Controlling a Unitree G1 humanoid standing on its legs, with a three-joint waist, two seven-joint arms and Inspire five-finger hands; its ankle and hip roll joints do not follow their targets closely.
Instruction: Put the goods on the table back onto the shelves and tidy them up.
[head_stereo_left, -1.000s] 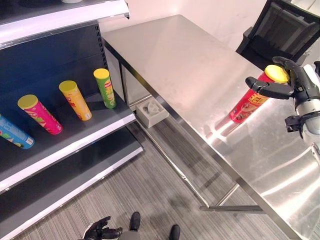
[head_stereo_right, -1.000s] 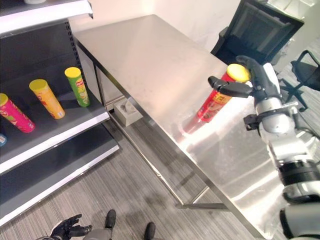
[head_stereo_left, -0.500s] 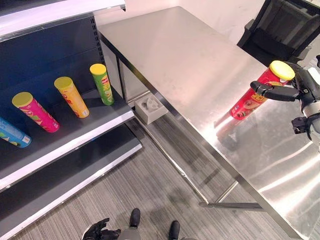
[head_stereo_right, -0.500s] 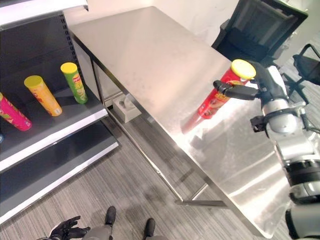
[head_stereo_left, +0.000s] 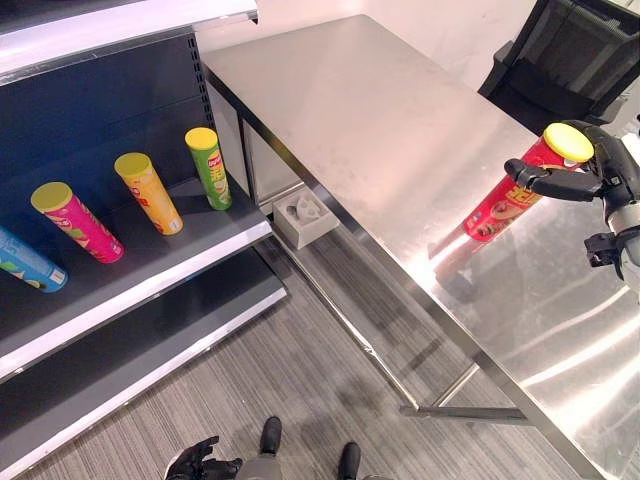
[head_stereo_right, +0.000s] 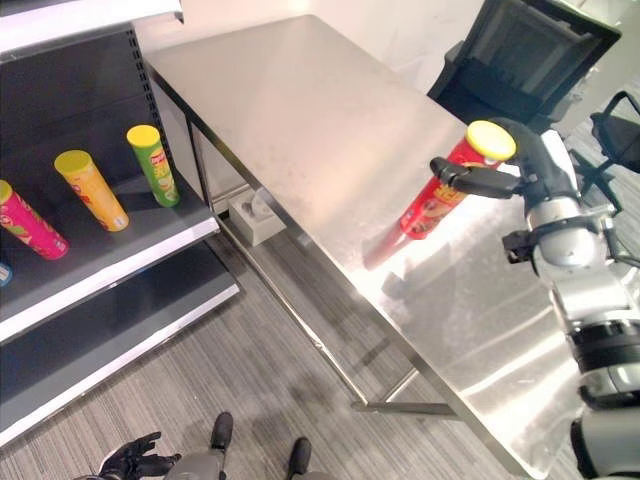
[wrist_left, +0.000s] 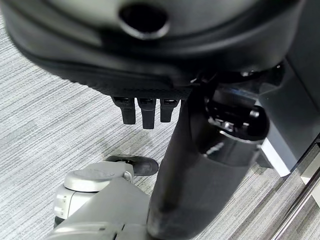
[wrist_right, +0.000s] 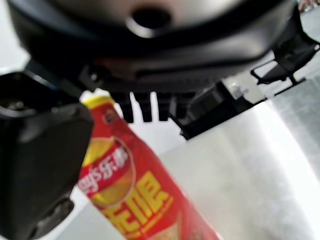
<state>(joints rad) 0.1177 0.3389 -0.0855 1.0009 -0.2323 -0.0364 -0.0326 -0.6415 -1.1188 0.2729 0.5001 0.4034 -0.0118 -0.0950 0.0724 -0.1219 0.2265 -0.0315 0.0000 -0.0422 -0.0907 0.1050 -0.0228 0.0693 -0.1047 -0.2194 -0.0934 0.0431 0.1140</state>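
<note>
Floor (head_stereo_left: 300, 390) lies nearest, the left robot hand (head_stereo_left: 196, 461) hanging low over it, fingers loosely spread. Farther off, the right robot hand (head_stereo_right: 520, 170) grasps a red can (head_stereo_right: 440, 195) standing upright on the counter (head_stereo_right: 330, 130); four cans stand upright on the shelf (head_stereo_left: 150, 270).

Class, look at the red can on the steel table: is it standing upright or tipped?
Upright. The red can stands straight, its yellow lid above its base on the table, with the right hand at its top.

Bright even indoor light, white glare streaks on steel table (head_stereo_left: 380, 130), wrist views blurred close up
</note>
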